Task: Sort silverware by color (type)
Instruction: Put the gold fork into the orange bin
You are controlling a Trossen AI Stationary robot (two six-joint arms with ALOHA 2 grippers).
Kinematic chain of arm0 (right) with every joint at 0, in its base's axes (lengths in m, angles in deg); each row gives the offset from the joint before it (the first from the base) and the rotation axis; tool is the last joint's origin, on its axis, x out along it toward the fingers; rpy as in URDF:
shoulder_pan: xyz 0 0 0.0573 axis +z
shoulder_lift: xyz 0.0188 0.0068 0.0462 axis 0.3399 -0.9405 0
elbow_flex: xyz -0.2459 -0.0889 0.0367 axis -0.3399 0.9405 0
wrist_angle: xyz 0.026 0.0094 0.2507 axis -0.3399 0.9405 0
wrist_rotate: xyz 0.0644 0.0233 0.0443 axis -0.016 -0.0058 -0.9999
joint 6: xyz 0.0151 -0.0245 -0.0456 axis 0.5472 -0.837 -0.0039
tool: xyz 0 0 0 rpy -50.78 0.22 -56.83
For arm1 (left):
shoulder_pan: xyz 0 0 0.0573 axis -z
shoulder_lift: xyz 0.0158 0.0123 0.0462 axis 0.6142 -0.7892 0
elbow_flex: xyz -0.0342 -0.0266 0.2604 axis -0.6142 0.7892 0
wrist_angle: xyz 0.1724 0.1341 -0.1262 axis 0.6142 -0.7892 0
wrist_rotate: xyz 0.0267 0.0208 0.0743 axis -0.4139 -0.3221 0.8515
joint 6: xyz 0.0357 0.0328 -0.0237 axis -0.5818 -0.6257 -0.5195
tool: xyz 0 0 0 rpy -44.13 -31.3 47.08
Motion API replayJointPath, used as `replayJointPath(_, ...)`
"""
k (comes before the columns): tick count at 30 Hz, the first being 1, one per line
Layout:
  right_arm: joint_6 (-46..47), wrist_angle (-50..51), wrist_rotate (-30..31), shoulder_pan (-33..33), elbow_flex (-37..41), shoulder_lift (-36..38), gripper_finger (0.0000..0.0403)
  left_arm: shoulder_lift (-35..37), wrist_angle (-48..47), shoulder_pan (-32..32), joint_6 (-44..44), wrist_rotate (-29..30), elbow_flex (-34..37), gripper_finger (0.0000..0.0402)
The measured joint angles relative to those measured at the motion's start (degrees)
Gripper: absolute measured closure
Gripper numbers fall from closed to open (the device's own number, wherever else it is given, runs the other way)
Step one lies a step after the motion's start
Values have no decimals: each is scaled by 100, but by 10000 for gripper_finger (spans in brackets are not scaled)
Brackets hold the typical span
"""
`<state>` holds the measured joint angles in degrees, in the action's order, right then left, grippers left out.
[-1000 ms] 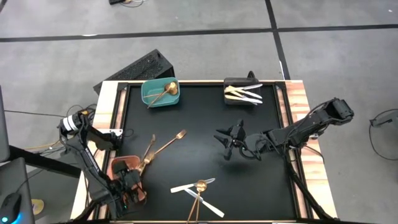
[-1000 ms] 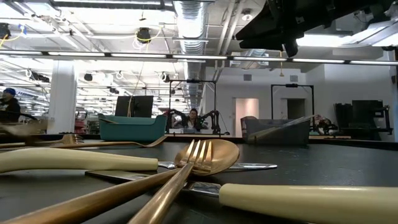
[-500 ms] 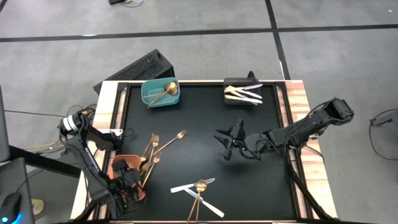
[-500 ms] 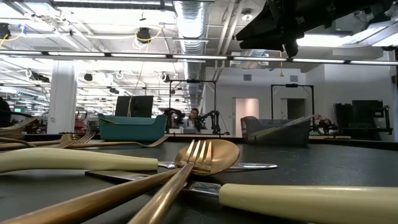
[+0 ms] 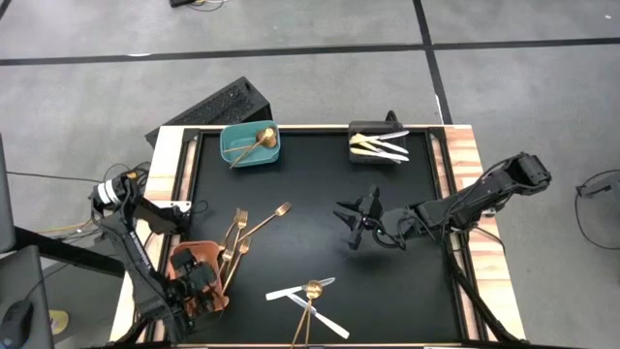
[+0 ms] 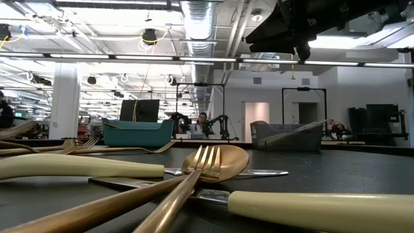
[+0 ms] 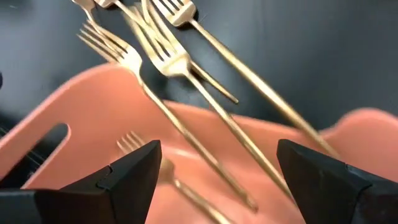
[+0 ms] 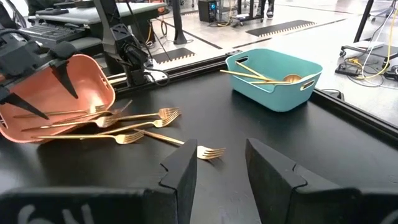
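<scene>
Your left gripper [image 5: 199,283] sits at the near left corner of the black tabletop [image 5: 310,184], its fingers spread wide over the tipped salmon plastic bin [image 5: 184,264]; your left wrist view shows nothing pinched between the two dark fingers [image 7: 127,174]. Gold-coloured forks [image 5: 237,242] spill from the tilted salmon bin's mouth onto the tabletop, tines pointing away from it, with some handles lying inside the bin. One more slim gold fork [image 5: 266,221] lies just beyond that fan, angled toward the tabletop's middle.

Your right gripper [image 5: 360,215] hangs above the middle of the tabletop, right of the salmon bin, its fingers parted a little and holding nothing, as the right wrist view shows.

Near the front edge, right of the salmon bin, a gold round-bowled spoon [image 5: 311,291] lies crossed with two white-handled knives [image 5: 325,320] with pale blades, and a gold fork [image 6: 187,188] rests with its tines over the spoon's bowl.

At the far edge, the teal rectangular bin [image 5: 250,145] holds a gold spoon [image 5: 260,139]. Well to the right of it, the black bin [image 5: 378,142] holds several white-handled knives [image 5: 380,147].
</scene>
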<state>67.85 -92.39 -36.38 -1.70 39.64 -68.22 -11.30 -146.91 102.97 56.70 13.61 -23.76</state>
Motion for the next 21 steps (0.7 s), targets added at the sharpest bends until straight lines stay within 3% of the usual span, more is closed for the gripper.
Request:
replayJointPath(5,4,0,0,11,1,0,248,7,-2,554,742,795,251,93)
replayJointPath(9,15,-6,-3,11,0,0,248,2,660,664,1047,671,549,93)
replayJointPath(14,15,-51,-44,11,0,0,248,-9,1587,637,701,609,1004,93)
replayJointPath(21,12,-107,-44,12,2,0,248,9,1110,609,1061,558,941,93)
